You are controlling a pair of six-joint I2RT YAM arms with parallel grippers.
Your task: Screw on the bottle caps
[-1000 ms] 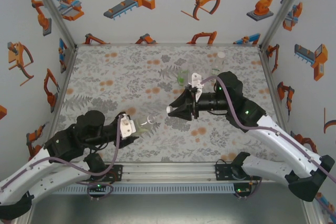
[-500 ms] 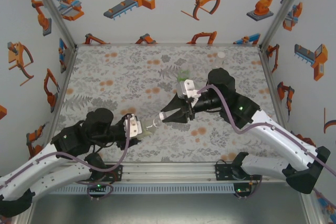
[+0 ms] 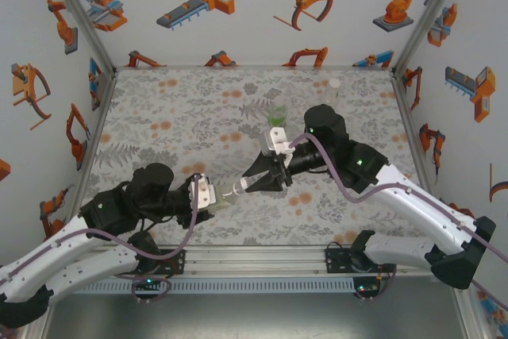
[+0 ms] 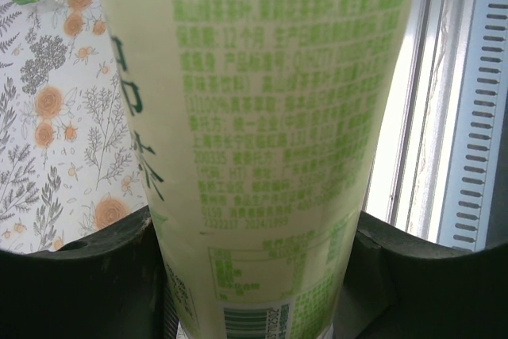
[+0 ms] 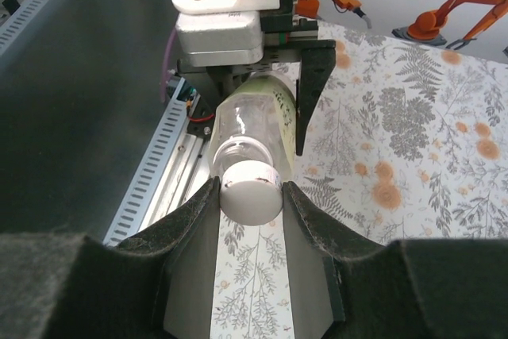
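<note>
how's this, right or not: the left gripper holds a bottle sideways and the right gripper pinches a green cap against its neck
Not quite: the cap is white, not green, as the right wrist view shows. The rest stands: the left gripper holds the bottle sideways and the right gripper pinches that cap against its neck.

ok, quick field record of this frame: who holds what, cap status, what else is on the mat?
left gripper: shut on clear plastic bottle with green-printed label, held sideways
right gripper: shut on small round white plastic cap
cap status: at bottle mouth; thread depth unclear
elsewhere: green-tinted plastic bottle, upright, beyond right gripper
</note>
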